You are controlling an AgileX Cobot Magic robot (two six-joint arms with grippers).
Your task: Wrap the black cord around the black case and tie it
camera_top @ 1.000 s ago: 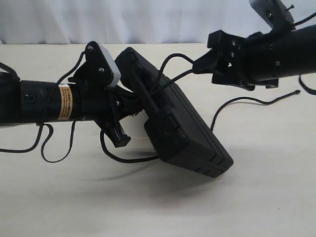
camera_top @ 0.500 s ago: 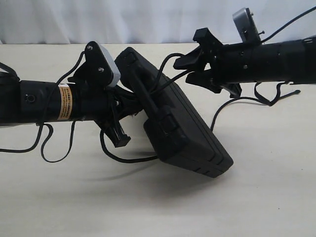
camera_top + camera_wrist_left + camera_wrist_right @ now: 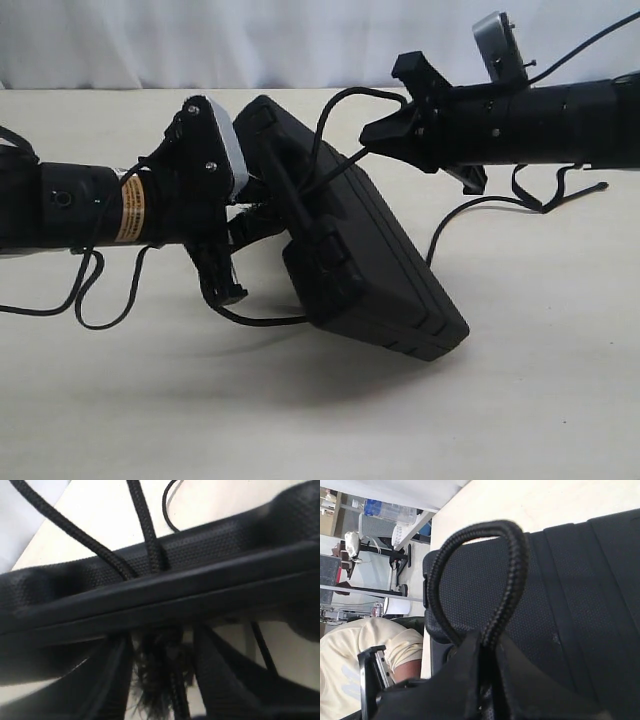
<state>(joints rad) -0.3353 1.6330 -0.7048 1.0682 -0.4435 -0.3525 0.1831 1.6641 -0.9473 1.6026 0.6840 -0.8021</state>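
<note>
The black case [image 3: 370, 260] stands tilted on the table, its lower corner down at the right. The black cord [image 3: 340, 100] arches over its upper end, and another stretch trails right to a small knob [image 3: 603, 186]. My right gripper [image 3: 372, 132] is above the case's top edge, shut on a loop of the cord [image 3: 515, 580] over the case [image 3: 580, 590]. My left gripper [image 3: 245, 215] is at the case's left side. Its fingers [image 3: 112, 675] stand apart, open, with the cord's frayed knot [image 3: 160, 685] loose between them under the case edge [image 3: 200, 560].
Smooth arm cables [image 3: 100, 290] hang in loops under the left arm onto the tan table [image 3: 320, 420]. A white curtain [image 3: 300, 40] closes off the back. Past the table's edge, a person in beige [image 3: 380, 650] shows in the right wrist view.
My right gripper rolled, came in left and closed on the cord loop. My left gripper opened and its wrist turned. The case shifted slightly down and to the left.
</note>
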